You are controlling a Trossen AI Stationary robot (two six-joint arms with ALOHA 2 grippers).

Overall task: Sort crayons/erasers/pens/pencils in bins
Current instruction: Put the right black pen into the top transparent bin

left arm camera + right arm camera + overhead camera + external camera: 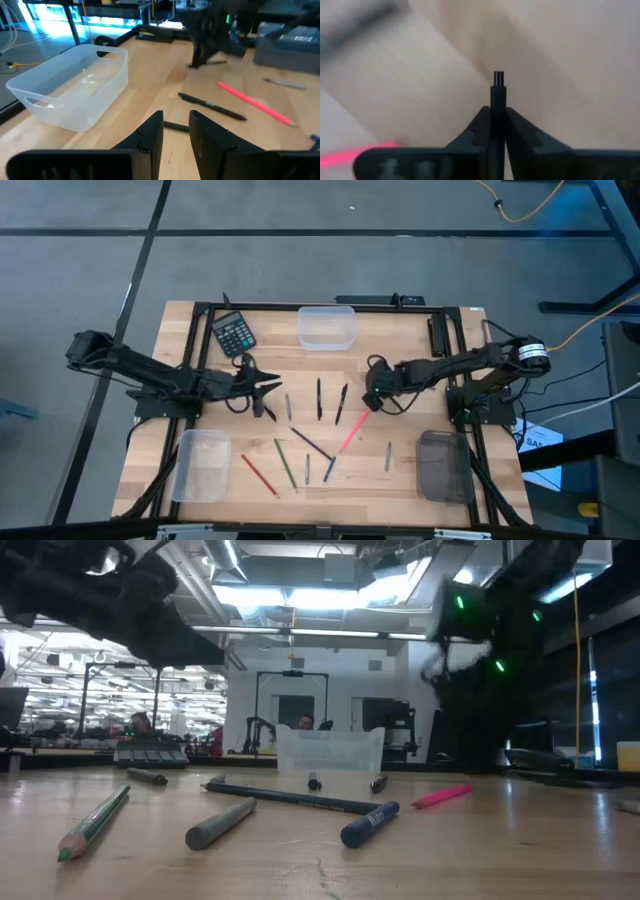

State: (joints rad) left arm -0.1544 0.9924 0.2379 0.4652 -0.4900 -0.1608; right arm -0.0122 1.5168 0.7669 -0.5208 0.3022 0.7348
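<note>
Spanning the high view, the table (200, 315) carries 3 bins (326, 327) and scattered pens (319, 398). Only the right wrist view shows the right gripper (498, 120) clamped on a black pen (498, 92). The left gripper (176, 131) is narrowly parted, left of centre.

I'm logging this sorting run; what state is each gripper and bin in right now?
right gripper: shut on a thin black pen, above the table's middle.
left gripper: open, holding nothing.
far clear bin: empty.
near-left clear bin: looks empty.
dark grey bin: contents unclear.
pink stick: lying on the table.
</note>
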